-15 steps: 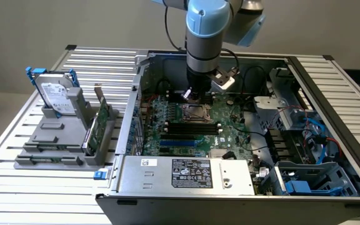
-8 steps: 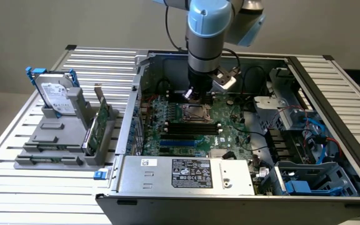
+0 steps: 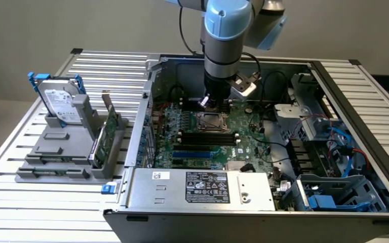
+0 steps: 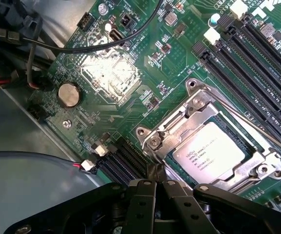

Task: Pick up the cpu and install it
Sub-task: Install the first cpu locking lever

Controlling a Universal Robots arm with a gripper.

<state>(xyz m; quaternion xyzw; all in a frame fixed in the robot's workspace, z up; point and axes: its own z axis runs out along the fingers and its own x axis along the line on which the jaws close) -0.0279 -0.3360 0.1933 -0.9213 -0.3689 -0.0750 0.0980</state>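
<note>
Silvery cpu is already sitting in its socket — the gripper, fingers together and holding nothing, is hovering beside it; any pull-away should be going straight up.

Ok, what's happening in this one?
A single robot arm reaches into an open computer case on a slatted table. Its gripper is shut, holds nothing, and hovers just beside the motherboard's CPU socket. The cpu already sits inside the socket's metal frame. On the exterior view's left, a hard drive and a green circuit card stand in a grey holder.
</note>
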